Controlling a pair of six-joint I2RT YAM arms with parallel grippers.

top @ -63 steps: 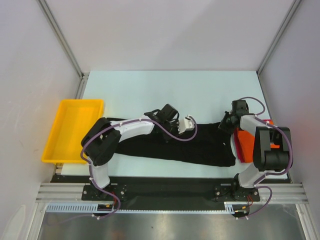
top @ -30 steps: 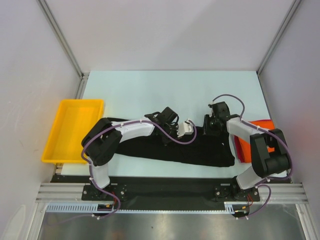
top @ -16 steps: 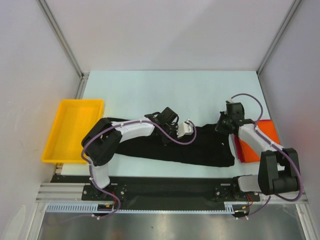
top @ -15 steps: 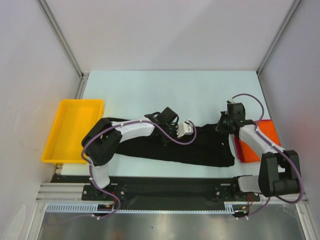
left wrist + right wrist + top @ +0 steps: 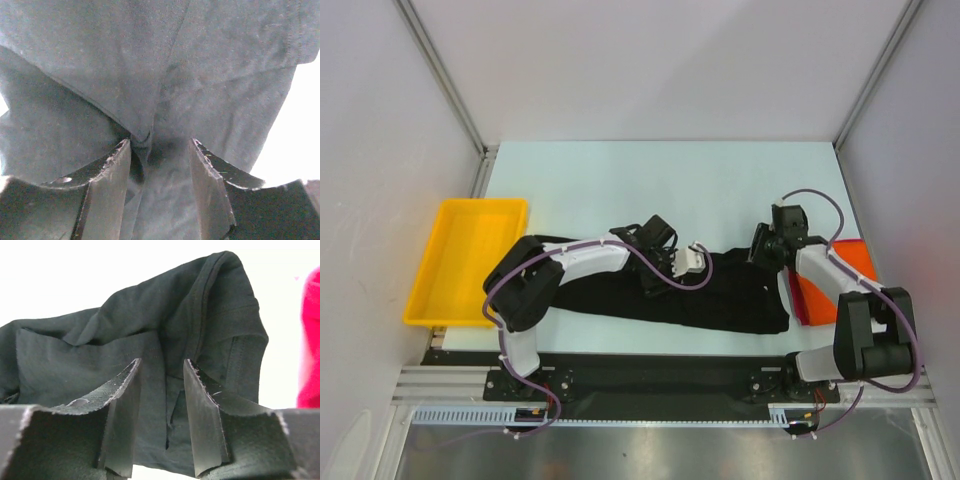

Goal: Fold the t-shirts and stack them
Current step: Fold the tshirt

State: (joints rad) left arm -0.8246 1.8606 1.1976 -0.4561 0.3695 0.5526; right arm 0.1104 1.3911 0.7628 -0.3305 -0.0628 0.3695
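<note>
Tray [image 5: 465, 262], one, yellow, floor in plain view, sits beside the worktop's [image 5: 620, 180] left edge. One black t-shirt [image 5: 720, 300] lies bunched along the near side. The left fingers [image 5: 107, 185] and right fingers [image 5: 122, 415] are released over it. One orange-red t-shirt [image 5: 858, 264] lies far right.

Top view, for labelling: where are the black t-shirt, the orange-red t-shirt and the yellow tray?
black t-shirt [image 5: 720, 300], top view, flat middle of cloth
orange-red t-shirt [image 5: 858, 262], top view, exposed far corner
yellow tray [image 5: 465, 260], top view, bare floor

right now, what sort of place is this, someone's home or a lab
Probably a robot lab test cell: white panels on an aluminium frame enclose the table, and two arms are bolted to a rail at its near edge.
</note>
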